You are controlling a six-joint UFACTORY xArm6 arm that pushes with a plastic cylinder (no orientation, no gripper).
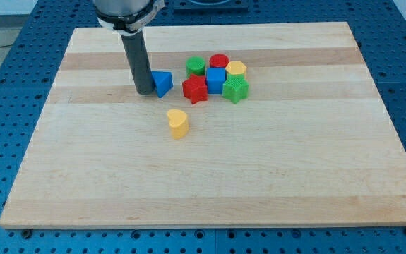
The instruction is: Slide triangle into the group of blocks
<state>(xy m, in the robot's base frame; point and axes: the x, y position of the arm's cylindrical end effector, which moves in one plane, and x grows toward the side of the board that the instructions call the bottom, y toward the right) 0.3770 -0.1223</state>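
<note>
A blue triangle block [162, 82] lies on the wooden board, just left of a group of blocks. My tip [145, 92] stands right against the triangle's left side. The group holds a red star block [195, 89], a blue cube [216, 80], a green round block [195, 67], a red cylinder [219, 61], a yellow hexagon block [236, 69] and a green star block [236, 89]. A small gap lies between the triangle and the red star.
A yellow heart-shaped block [178, 122] stands alone below the triangle. The wooden board [203, 183] lies on a blue perforated table [5, 92]. The arm's body hangs over the board's top edge.
</note>
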